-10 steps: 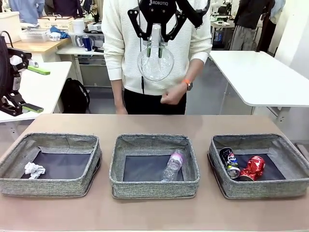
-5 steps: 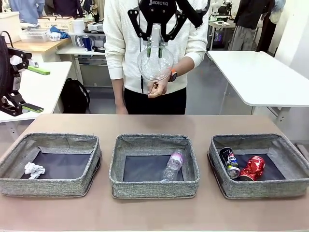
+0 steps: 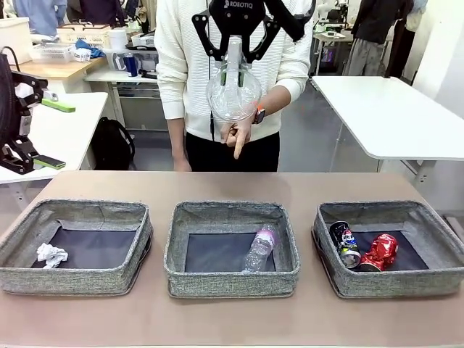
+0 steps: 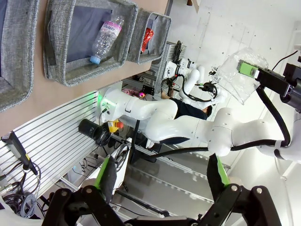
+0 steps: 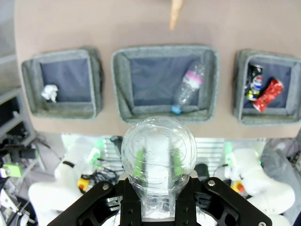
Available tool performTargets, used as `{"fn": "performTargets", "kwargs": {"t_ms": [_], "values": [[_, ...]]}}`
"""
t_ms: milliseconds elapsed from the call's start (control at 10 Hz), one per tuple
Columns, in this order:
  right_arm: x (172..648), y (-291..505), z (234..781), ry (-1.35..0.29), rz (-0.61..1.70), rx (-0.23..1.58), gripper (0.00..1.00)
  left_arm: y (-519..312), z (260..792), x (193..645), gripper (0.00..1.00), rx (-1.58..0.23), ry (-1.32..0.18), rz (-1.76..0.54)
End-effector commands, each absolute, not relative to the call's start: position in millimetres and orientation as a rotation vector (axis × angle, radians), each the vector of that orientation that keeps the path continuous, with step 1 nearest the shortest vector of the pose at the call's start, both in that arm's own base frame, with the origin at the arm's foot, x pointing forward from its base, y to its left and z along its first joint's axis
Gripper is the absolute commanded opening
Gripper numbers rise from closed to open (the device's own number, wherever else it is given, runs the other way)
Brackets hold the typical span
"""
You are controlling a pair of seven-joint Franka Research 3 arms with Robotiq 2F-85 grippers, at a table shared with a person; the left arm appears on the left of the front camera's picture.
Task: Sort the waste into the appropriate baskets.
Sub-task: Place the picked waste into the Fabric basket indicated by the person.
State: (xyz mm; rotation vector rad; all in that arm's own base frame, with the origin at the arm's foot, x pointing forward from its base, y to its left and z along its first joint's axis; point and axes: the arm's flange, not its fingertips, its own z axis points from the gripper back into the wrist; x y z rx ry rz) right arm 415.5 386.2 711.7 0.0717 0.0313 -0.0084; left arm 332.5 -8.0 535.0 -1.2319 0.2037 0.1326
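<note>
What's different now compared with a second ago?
The person's hand moved left at waist height to just under the clear bottle and now points a finger down toward the table. The right end effector stays shut on that bottle, held high above the middle basket. The left end effector stays open, and the basket contents haven't moved.

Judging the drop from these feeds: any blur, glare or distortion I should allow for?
Front view: sharp, evenly lit, the clear bottle in the right gripper shows highlights. Right wrist view: wide-angle bend curves the baskets, the bottle base looms large and blocks the foreground. Left wrist view: rolled sideways, the left gripper slightly soft.
</note>
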Motion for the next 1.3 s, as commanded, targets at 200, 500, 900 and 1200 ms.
{"fn": "performTargets", "kwargs": {"t_ms": [200,500,900,1200], "values": [[416,386,712,0.031,-0.008,0.072,0.25,-6,536,330,1.00,-1.245,0.196,0.109],[408,374,625,0.128,0.076,0.108,0.25,-6,536,330,1.00,-1.245,0.196,0.109],[389,371,493,0.251,0.121,0.165,0.25,-6,536,330,1.00,-1.245,0.196,0.109],[390,363,461,0.205,0.133,0.181,0.25,-6,536,330,1.00,-1.245,0.196,0.109]]}}
